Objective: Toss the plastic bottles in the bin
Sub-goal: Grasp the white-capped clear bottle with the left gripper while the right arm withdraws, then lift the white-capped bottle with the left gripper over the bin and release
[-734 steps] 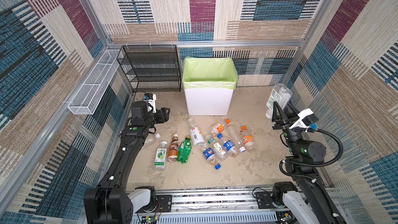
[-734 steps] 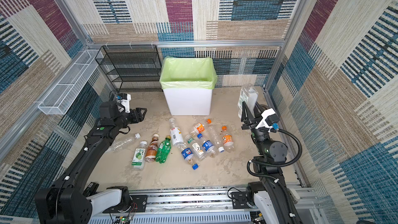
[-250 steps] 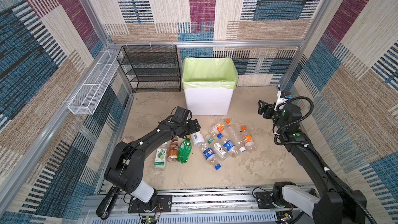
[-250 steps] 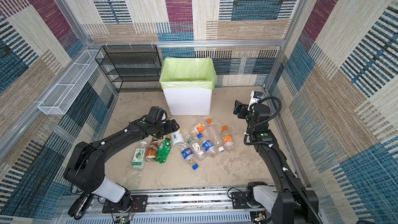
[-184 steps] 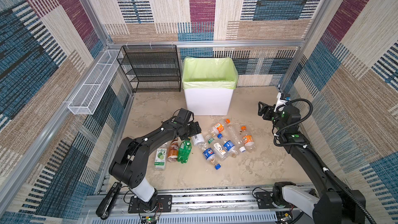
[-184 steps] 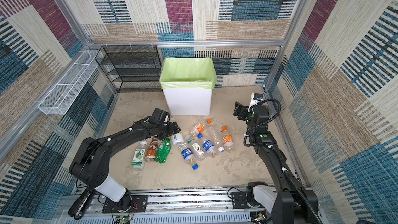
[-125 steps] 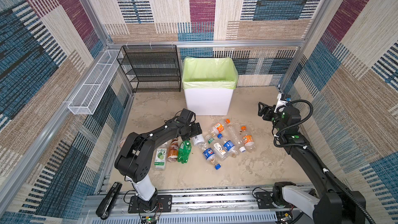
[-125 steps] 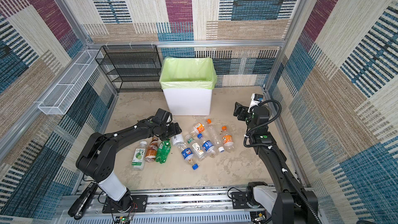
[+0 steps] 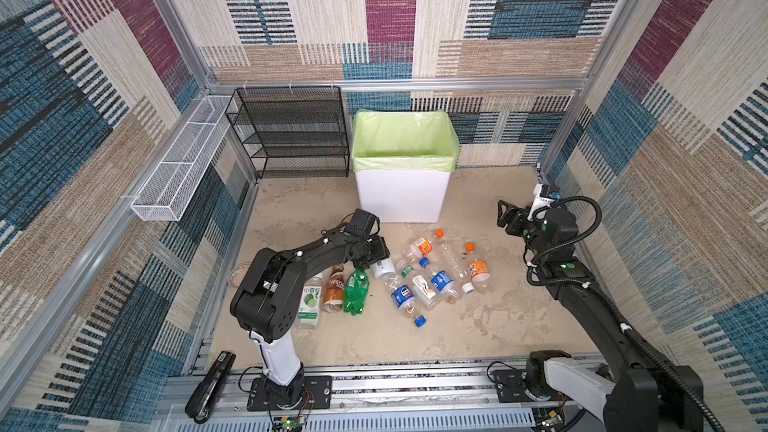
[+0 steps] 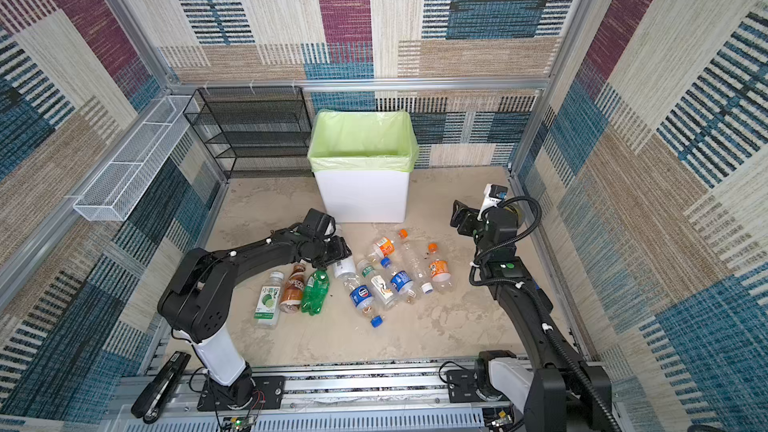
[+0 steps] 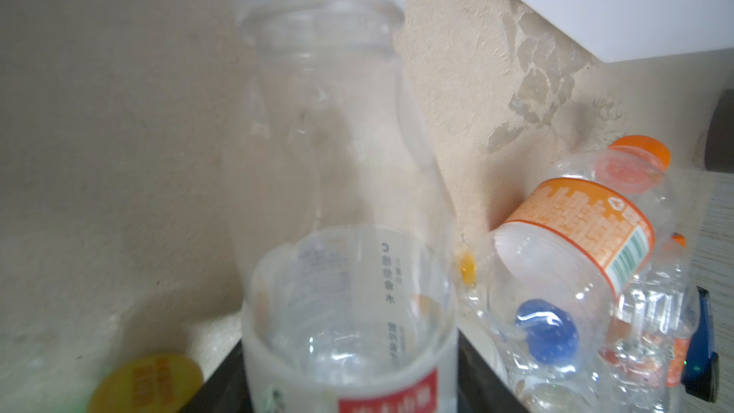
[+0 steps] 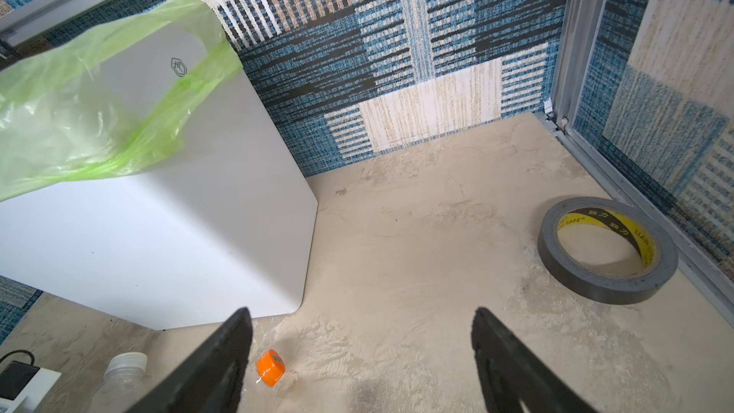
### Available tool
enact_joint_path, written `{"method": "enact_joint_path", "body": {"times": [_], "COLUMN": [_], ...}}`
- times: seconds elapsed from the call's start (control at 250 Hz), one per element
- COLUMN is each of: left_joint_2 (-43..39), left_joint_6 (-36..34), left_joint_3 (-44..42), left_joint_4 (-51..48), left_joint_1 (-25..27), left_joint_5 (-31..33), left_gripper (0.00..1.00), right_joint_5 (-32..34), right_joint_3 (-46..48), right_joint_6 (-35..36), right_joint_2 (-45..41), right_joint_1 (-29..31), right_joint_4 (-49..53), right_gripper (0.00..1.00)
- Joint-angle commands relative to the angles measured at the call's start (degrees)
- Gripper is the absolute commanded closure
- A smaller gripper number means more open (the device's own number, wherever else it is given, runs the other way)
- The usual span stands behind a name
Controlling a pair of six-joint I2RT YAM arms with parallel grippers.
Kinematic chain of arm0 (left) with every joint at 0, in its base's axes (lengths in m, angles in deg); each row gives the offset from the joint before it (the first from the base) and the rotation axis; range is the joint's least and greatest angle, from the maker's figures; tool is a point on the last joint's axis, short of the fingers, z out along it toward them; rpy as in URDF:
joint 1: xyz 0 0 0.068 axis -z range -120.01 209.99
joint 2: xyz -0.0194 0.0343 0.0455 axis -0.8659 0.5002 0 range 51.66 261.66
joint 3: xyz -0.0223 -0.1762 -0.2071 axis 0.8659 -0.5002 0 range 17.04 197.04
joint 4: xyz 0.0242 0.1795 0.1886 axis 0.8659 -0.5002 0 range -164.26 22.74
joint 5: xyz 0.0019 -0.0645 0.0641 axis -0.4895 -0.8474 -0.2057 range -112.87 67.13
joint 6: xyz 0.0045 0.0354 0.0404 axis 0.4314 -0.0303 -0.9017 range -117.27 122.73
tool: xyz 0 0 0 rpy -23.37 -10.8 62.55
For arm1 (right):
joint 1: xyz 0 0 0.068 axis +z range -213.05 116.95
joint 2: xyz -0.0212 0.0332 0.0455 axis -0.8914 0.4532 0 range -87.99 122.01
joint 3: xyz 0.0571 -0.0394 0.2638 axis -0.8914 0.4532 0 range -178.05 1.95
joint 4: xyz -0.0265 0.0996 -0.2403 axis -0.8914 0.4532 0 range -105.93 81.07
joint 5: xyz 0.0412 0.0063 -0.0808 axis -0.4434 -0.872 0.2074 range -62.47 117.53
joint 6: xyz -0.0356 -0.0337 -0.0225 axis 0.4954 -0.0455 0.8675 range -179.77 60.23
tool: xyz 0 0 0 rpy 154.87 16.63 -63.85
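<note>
Though no bottle shows in the bin [image 9: 401, 197] yet, we judge the job barely begun: our left gripper [image 9: 380, 254] pinches a clear bottle [image 11: 345, 176] on the tabletop [image 9: 478, 326] at the bin's near side, our right gripper [image 12: 361, 313] hangs spread and empty, the other bottles [image 9: 440, 282] strewn nearby.

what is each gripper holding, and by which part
Left gripper grips the white-capped bottle around its labelled lower body, not yet lifted. Right gripper is open, holding nothing.
</note>
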Motion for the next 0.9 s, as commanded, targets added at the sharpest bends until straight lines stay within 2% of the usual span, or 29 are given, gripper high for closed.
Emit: {"method": "enact_joint_path", "body": {"times": [0.0, 0.188, 0.364, 0.896], "left_joint_2": [-1.0, -4.1, -8.8, -35.4], "left_joint_6": [-1.7, -2.3, -5.8, -13.9], "left_joint_3": [0.8, -0.8, -2.4, -20.5], "left_joint_4": [1.3, 3.1, 3.9, 22.3], "left_joint_1": [0.2, 0.6, 0.9, 2.3], "left_joint_5": [-0.4, -0.9, -0.6, 9.1], "left_gripper": [0.4, 0.43, 0.43, 0.44], "right_joint_5": [-0.3, 0.0, -0.6, -2.2], "right_joint_3": [1.0, -0.3, 2.2, 3.0], "right_joint_6": [-0.8, 0.7, -0.3, 0.3], "right_joint_2": [1.0, 3.6, 4.2, 9.6], "right_joint_1": [0.0, 0.0, -0.2, -0.1], "right_joint_4": [-3.3, -0.9, -2.7, -6.7], "right_gripper": [0.13, 0.14, 0.14, 0.15]}}
